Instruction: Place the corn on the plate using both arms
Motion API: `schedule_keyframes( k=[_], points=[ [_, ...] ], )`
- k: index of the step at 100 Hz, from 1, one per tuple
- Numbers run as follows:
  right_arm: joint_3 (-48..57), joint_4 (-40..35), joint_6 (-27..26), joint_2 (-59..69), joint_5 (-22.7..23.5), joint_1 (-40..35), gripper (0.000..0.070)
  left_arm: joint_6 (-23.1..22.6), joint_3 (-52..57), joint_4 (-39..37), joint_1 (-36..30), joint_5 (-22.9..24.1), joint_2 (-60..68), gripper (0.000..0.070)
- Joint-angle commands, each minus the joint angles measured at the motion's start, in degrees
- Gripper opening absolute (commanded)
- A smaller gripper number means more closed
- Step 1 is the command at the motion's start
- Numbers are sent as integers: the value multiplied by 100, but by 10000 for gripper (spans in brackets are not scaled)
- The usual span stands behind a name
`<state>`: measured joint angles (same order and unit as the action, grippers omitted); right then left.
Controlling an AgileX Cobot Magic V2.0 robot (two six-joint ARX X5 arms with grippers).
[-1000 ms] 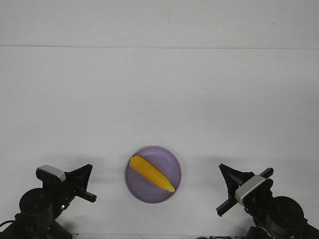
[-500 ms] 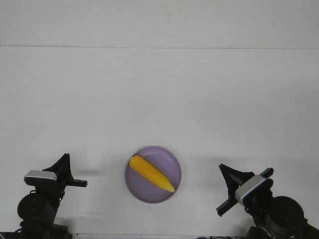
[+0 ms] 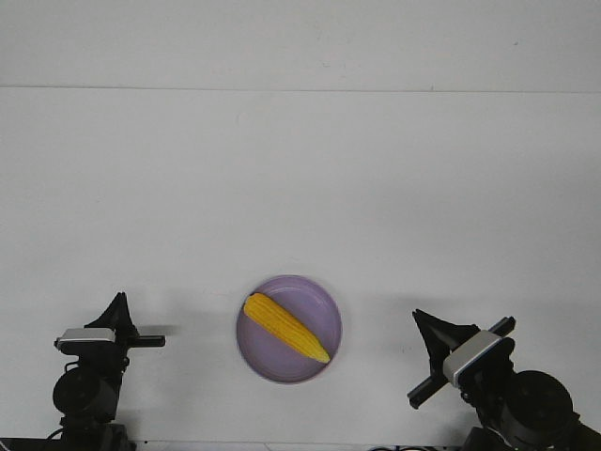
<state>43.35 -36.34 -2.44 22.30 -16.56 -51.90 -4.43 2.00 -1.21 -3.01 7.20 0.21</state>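
Left arm: was black throughout, built around a rounded, drum-like joint housing with a darker base below it.
Left arm block: a small grey-white rectangular block sat on top of the housing, its upper face paler than its sides.
Left gripper: was black, with a pointed triangular fin and a thin straight bar.
Right arm: was black, with a larger round joint housing that showed a dull sheen.
Right arm block: a grey-white block with a lighter face was fixed to the black body.
Right gripper: was black, with a broad triangular wedge and a long thin bar.
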Motion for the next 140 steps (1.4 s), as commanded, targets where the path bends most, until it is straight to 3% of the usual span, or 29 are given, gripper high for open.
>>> schedule_keyframes(
  k=[1,80,90,104,114,122,140],
  points=[
    [35,76,-52,20,2,-52,17,-66,-125,-44,11,7,-4,15],
    [35,76,-52,-9,2,50,16,-66,-120,-55,11,4,-4,15],
    [15,109,267,-26,103,739,16,-66,-120,-55,11,4,-4,15],
    [-466,793,452,-205,509,2398,16,-66,-120,-57,11,4,-4,15],
    [-1211,1484,737,-555,1209,3637,16,-66,-120,-55,11,7,-4,15],
    [-1878,1875,776,-929,1504,4478,16,-66,-120,-55,9,4,-4,15],
    [-3108,2389,737,-1805,1823,5436,16,-66,-120,-57,11,4,-4,15]
  ],
)
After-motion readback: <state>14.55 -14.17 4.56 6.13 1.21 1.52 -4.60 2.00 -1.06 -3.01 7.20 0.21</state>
